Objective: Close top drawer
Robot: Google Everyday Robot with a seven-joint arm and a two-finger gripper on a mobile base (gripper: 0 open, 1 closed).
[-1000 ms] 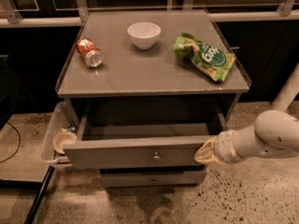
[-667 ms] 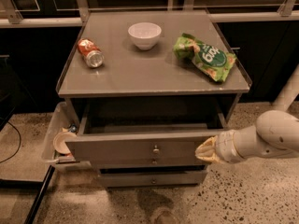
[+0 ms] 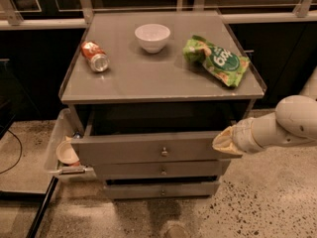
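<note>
The top drawer of the grey cabinet stands pulled out, its inside dark. Its flat front has a small round metal knob at the centre. My gripper comes in from the right on a white arm. Its cloth-covered tip rests against the right end of the drawer front. Two shorter drawer fronts sit below it.
On the cabinet top lie a tipped red can, a white bowl and a green chip bag. A clear bin with a small bowl hangs at the left side. Speckled floor lies in front.
The drawer front has moved back toward the cabinet a little, and my gripper has followed it while staying on its right end.
</note>
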